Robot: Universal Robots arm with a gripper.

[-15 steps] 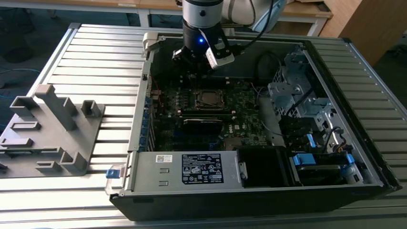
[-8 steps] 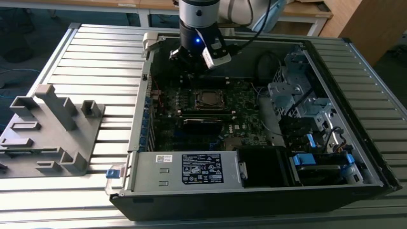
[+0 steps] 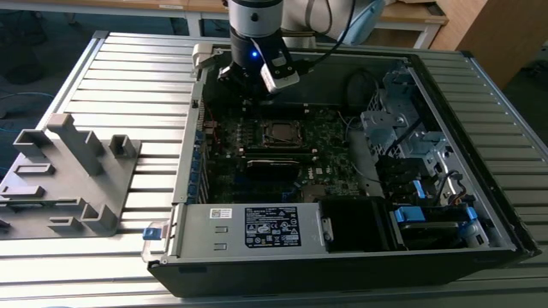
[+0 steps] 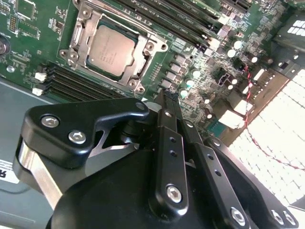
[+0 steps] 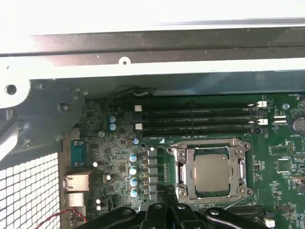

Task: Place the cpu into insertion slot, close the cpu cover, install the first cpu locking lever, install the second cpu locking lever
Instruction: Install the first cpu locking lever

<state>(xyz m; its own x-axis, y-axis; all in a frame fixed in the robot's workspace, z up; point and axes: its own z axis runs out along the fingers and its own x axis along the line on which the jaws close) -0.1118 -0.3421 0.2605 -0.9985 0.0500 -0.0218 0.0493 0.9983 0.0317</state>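
Note:
The cpu (image 4: 110,51) lies flat in the insertion slot (image 3: 278,132) on the green board, its grey metal top showing in both wrist views (image 5: 213,172). The silver cpu cover (image 4: 143,59) lies down around it as a frame (image 5: 183,167). A thin wire lever (image 5: 233,205) runs along one side of the socket; whether it is latched I cannot tell. My gripper (image 4: 167,98) hangs above the board beside the socket, apart from it, its black fingers (image 4: 169,143) pressed together and holding nothing. In the exterior view the gripper (image 3: 246,86) sits over the case's far side.
The open computer case (image 3: 479,160) lies on a slatted metal table. Long black memory slots (image 5: 200,119) run beside the socket. A power supply (image 3: 256,228) and drive bays (image 3: 428,218) fill the near side. A grey fixture (image 3: 68,173) stands at the exterior view's left.

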